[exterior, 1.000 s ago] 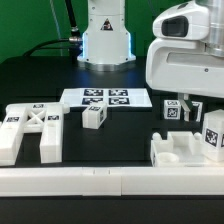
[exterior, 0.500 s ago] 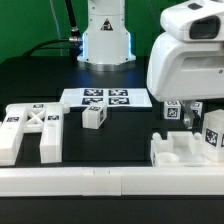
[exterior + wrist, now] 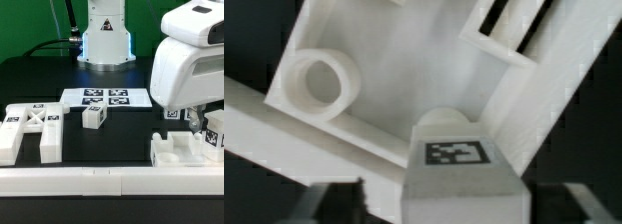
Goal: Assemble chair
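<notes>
the gripper (image 3: 452,203) is spread wide, one finger at each side of the tagged leg block (image 3: 452,150), small gaps between. this block stands by the seat part (image 3: 172,150), at the exterior view's right.

No open table separates the leg block (image 3: 94,117) from seat slab (image 3: 172,152).

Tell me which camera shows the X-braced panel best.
The exterior view: the X-braced panel lies in plain sight at that view's left, with nothing hiding it. The wrist view shows none of it.
</notes>
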Controlling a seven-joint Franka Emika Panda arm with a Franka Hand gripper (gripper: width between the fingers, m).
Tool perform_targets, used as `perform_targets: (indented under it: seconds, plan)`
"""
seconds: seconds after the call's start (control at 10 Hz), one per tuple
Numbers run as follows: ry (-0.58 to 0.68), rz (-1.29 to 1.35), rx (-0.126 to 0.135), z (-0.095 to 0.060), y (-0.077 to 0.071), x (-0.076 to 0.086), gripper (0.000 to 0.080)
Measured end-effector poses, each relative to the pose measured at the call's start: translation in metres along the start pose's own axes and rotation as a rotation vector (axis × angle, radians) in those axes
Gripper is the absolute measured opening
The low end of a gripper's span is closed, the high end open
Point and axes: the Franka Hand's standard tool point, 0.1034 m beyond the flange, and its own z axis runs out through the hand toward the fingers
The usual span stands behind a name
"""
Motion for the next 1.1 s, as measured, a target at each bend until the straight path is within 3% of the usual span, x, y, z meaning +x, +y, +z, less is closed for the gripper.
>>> perform_targets:
  seconds: [0.1,0.3,0.9,1.1]
  plan:
    - [0.0,0.03,0.0,0.0001,0.0,0.0,0.0291]
    - [0.0,0.08,0.0,0.0003,-0.0001,-0.0001,0.0291]
    - [-0.001,0.65,0.019,0.0003,-0.001,0.0001,0.0291]
    - [-0.007,0.881,0.044,0.0005,-0.0039,0.0009,0.0291]
